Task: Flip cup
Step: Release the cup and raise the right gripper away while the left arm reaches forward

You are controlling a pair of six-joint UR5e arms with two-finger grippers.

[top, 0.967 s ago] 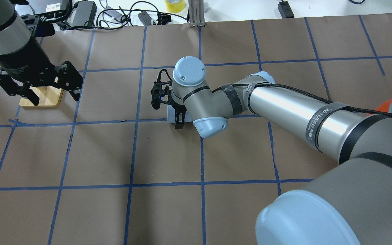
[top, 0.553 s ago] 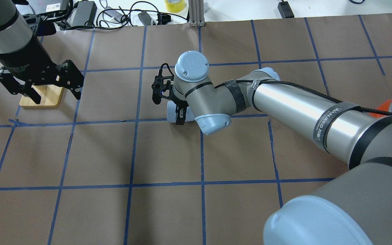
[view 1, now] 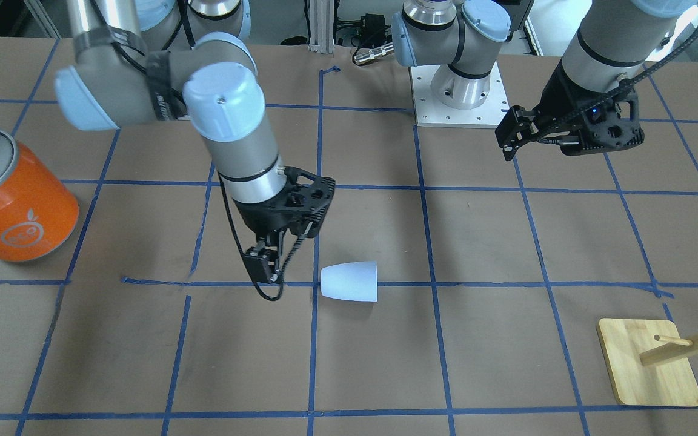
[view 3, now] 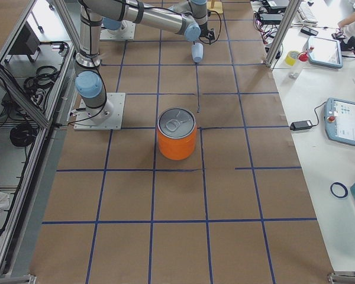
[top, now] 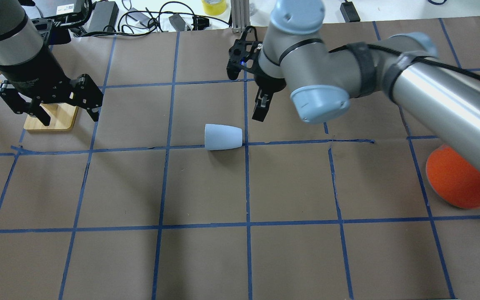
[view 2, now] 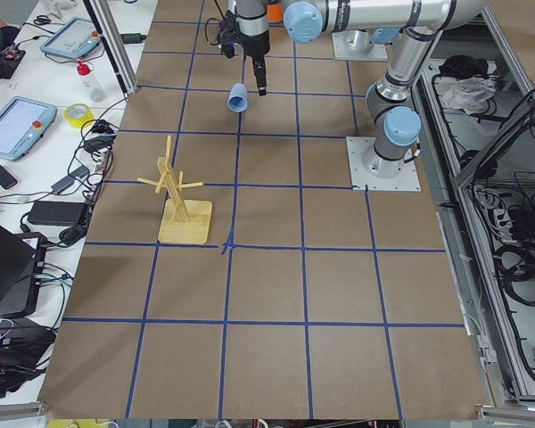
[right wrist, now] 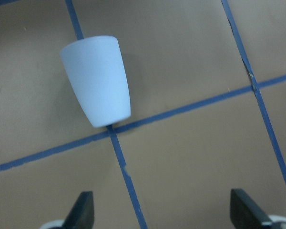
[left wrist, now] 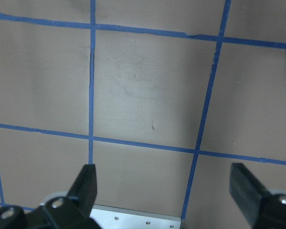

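Lavender-blue plastic cup (top: 223,136), small, smooth and handleless, lies on its side on the brown paper worktop (top: 206,187), which is marked into squares with blue tape. The cup rests along one tape line. Its narrow rounded base sits right at a crossing of two lines, and its wider mouth end points toward the robot's left side. Nothing touches it.

The right pincer (right wrist: 163,212) hangs above the worktop just beside the cup's base end, apart from it and pointing down. Its wrist camera shows the two black fingers (right wrist: 83,210) spread wide with only bare paper between them, and the cup lies ahead of the gap.

The left pincer (left wrist: 166,186) hovers well away on the robot's left, over bare paper next to a light wooden peg stand (view 2: 183,205) on a flat square base. Its fingers are also spread apart and hold nothing. A sliver of the cup shows at the edge of its wrist view.

A big orange can with a silver top (view 1: 13,200) stands upright on the robot's right side, well apart from the cup.
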